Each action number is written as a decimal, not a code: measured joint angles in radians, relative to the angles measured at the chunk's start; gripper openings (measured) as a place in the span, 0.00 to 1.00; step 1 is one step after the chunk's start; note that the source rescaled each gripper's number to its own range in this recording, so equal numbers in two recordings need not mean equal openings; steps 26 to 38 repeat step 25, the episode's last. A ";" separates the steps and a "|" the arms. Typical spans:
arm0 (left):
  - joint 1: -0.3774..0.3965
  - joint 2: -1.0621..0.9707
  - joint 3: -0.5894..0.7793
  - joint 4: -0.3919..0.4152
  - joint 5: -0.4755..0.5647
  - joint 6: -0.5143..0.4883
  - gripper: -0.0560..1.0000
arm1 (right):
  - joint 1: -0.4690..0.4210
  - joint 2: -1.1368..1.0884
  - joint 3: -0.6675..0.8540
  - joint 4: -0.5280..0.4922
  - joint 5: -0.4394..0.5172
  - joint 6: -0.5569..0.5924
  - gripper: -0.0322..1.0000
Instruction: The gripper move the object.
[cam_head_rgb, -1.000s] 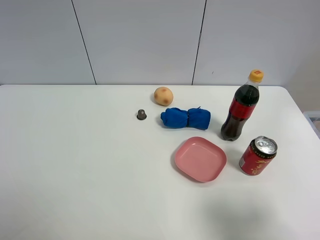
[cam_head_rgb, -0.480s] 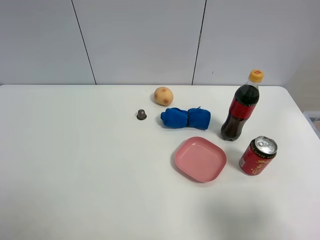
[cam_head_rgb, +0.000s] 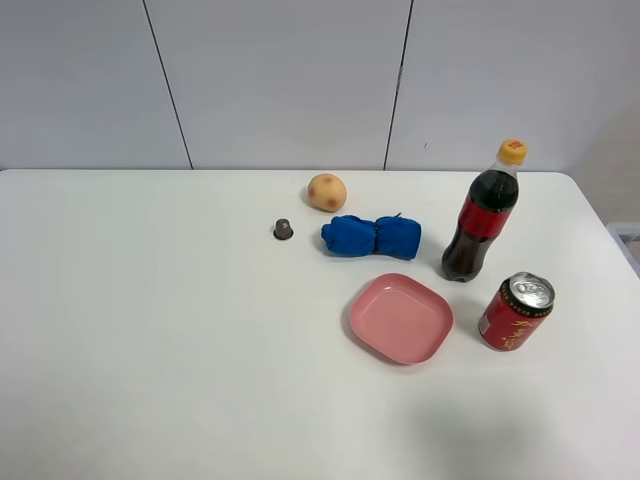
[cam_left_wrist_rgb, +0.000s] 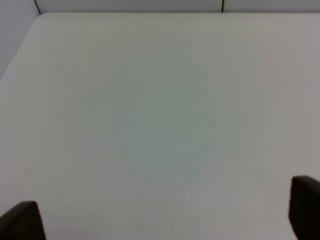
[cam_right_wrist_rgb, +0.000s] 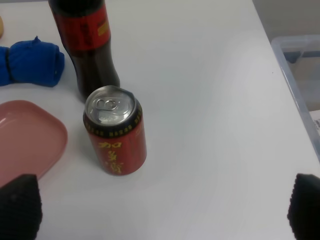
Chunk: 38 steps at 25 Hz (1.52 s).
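Note:
The cola bottle stands upright at the right of the white table, with dark liquid, a red label and a yellow cap. The right wrist view shows its lower body beyond the red can. Neither gripper shows in the exterior high view. My right gripper is open and empty, its dark fingertips wide apart, short of the can and the bottle. My left gripper is open and empty over bare table, its fingertips far apart.
A short red soda can stands just in front of the bottle. A pink plate, a rolled blue cloth, a potato and a small dark cone lie to the bottle's left. A clear plastic bin sits off the table's right edge.

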<state>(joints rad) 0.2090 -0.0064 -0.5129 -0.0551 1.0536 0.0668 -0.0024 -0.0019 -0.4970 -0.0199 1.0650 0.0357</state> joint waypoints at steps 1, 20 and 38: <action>0.000 0.000 0.000 0.000 0.000 0.000 1.00 | 0.000 0.000 0.000 0.000 0.000 0.000 1.00; 0.000 0.000 0.000 0.000 0.000 -0.001 1.00 | 0.000 0.000 0.000 0.000 0.000 0.000 1.00; 0.000 0.000 0.000 0.000 0.000 -0.001 1.00 | 0.000 0.000 0.000 0.000 0.000 0.000 1.00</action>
